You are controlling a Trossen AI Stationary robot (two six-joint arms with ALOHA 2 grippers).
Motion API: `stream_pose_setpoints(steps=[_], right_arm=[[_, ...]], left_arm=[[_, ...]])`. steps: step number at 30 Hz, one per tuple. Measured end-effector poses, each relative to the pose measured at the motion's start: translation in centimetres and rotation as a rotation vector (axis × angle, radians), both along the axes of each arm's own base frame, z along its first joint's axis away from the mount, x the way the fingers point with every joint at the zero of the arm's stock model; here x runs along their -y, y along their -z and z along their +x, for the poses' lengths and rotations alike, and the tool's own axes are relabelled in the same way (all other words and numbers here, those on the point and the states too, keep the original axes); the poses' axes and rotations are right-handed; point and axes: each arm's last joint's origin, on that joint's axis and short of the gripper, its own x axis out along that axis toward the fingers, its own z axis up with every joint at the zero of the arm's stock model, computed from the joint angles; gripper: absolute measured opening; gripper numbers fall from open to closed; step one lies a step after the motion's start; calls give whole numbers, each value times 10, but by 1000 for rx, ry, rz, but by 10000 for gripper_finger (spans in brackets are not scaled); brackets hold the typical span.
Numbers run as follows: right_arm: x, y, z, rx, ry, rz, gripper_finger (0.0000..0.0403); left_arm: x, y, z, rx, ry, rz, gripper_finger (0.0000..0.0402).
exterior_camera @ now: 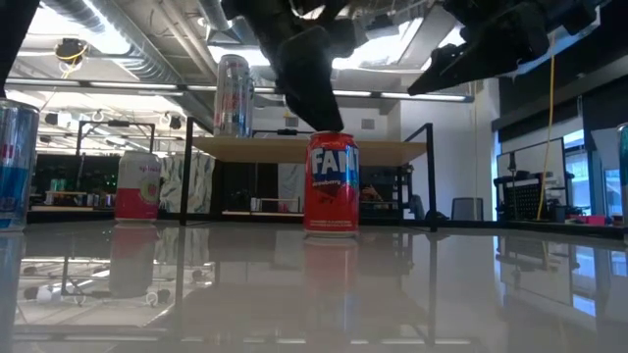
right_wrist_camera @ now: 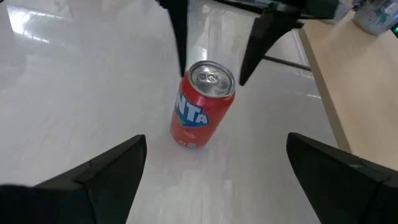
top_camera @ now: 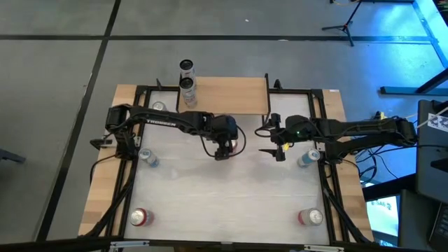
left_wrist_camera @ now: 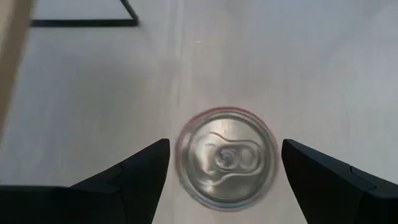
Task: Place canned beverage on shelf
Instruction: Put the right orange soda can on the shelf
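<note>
Left wrist view: red can (left_wrist_camera: pixel 225 158) upright, directly below left pincer (left_wrist_camera: pixel 225 163), fingers apart, straddling its rim, not clamped. Right pincer (top_camera: pixel 278 150) spread wide, farther off.

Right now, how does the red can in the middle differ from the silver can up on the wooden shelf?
The red can stands on the white table; the silver can stands on the shelf. The red one sits beneath the left end effector, whose jaws are open; another can is near the silver one. Both stand upright.
</note>
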Motion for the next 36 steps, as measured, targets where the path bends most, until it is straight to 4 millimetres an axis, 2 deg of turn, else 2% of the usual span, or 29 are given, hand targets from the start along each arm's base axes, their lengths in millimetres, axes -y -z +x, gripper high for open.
stream_pose_setpoints(steps=[11,36], right_arm=[[0,-1,0,8,18,30,381],[0,6,11,2,20,33,381]], left_arm=[[-3,21,10,-32,25,-23,300],[3,22,9,-49,28,-22,300]])
